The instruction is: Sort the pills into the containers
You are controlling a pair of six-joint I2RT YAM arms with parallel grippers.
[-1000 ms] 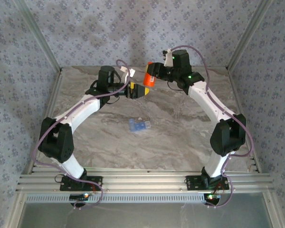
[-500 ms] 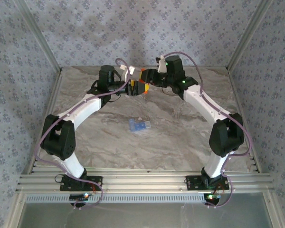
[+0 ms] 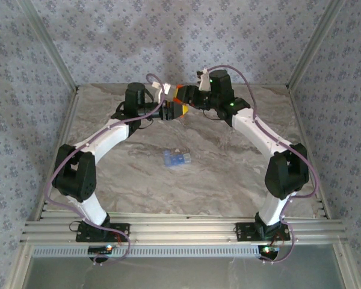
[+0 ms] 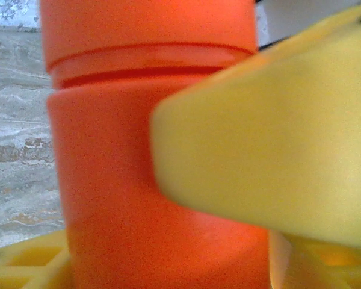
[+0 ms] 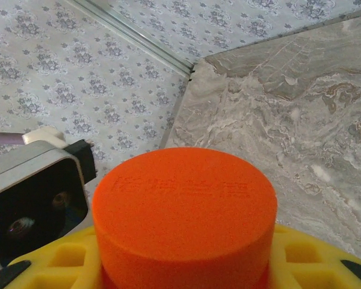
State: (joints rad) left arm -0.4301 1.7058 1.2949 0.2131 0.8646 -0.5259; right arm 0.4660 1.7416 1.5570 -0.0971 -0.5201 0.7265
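Two grippers met over the far middle of the marble-patterned table (image 3: 228, 174), close to the wallpapered back wall (image 3: 180, 42), with the orange bottle (image 3: 180, 103) caught between them. In the overhead view the right gripper (image 3: 190, 97) reached the bottle from the right and the left gripper (image 3: 168, 112) from the left, the two arms curving in from their bases at the near edge. The right wrist camera looked down on the flat top of the red-orange cap (image 5: 183, 205), which sat squarely between that gripper's yellow fingers (image 5: 316, 259), one on either side at the bottom of the picture. The right claw was clamped on the bottle. A dark housing (image 5: 30, 192) stood just to the left of the cap. The left wrist camera was very close and blurred: the bottle's body rose through the middle, its cap above a thin dark seam, and one yellow finger (image 4: 277, 150) of the right gripper lay across the front of its right side while the left gripper's own fingers showed low at the left and right. The left claw's jaws therefore straddled the bottle, but whether they pressed on it or merely stood around it could not be told (the picture was too soft at the contact). The pale blue container (image 3: 176, 158) lay on the table near its centre, well apart from both grippers and untouched.
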